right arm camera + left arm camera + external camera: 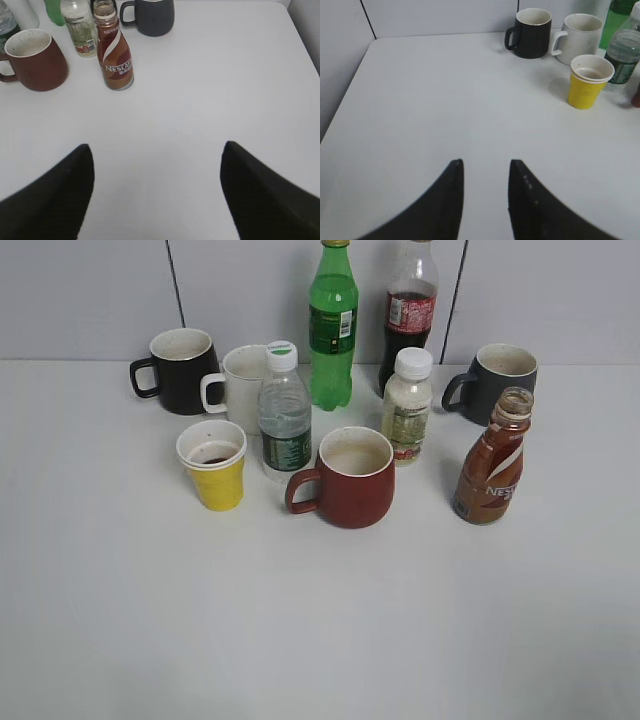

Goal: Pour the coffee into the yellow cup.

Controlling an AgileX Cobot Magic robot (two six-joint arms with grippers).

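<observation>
Hovering high over bare table, right hand (156,192) spread wide, left hand (486,200) parted narrowly, coffee bottle (491,458) uncapped, yellow cup (214,466) upright.

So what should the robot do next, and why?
Probably move the right gripper forward to the coffee bottle. Its jaws are wide open and empty, and the uncapped bottle stands upright just ahead of it. The yellow cup waits on the left, with very little inside.

The cup (213,466) at left of the frame is yellow with a white rim; the coffee bottle (491,460) at right is brown with a white swirl. A dark red mug (347,478) sits centre, and a green bottle (332,328) stands at the top.
</observation>
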